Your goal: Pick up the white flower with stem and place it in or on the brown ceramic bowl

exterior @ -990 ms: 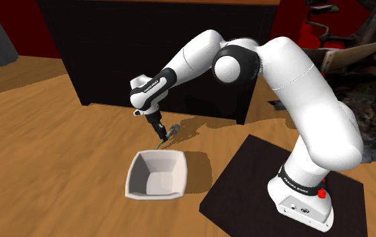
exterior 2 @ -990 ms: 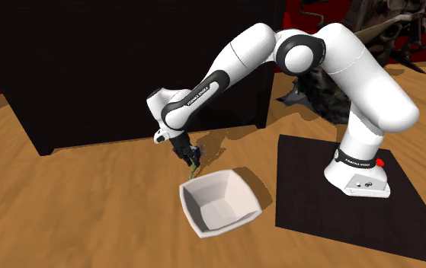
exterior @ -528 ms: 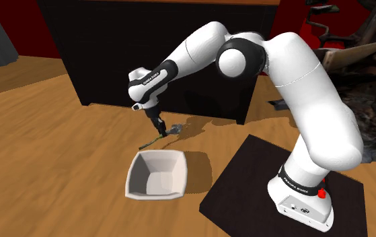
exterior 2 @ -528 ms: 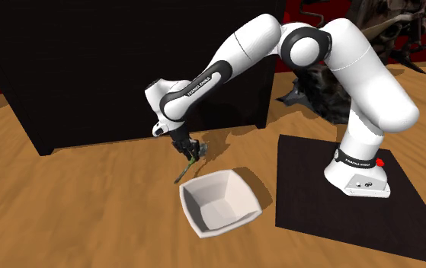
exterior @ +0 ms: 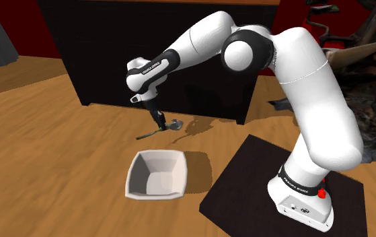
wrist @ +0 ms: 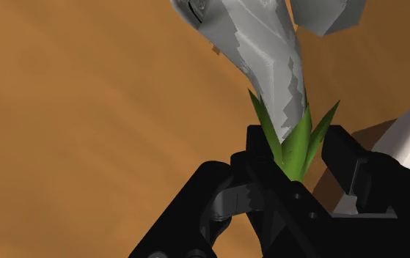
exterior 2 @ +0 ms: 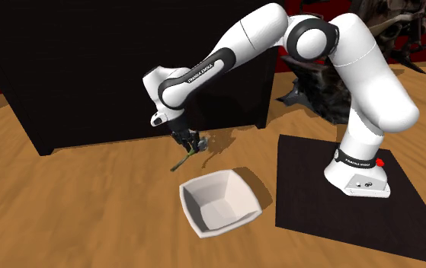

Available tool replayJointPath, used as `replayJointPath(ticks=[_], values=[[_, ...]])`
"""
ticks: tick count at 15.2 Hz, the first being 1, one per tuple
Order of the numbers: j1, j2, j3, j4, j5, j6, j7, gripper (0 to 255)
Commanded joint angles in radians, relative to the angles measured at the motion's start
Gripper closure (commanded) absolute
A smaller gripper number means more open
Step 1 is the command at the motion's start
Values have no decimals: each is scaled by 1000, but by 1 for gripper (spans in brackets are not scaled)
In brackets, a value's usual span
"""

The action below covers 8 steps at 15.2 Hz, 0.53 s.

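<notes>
The flower has a white-grey head and a thin green stem. It hangs in the air, lifted off the wooden floor, and my gripper is shut on it near the base of the head. In the second exterior view the gripper holds the flower above and behind the bowl. The bowl is drawn plain white with squarish walls, and it stands on the floor below the gripper, nearer the camera. In the wrist view the fingers clasp the green leaves below the pale petals.
A large dark cabinet stands just behind the gripper. The arm's stand sits on a black mat at the shoulder view's lower right. Dark clutter lies at the far right. Wooden floor spreads to the left.
The gripper has risen and drifted toward the cabinet with the flower in it. The stem has swung up to lie nearly level.
</notes>
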Motion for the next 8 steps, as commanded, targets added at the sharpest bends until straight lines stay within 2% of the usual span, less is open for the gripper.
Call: replayJointPath(ticks=[1,8], values=[[0,-15,0,5,0,-20,1,255],[0,-62,1,24,1,-86,2,255]])
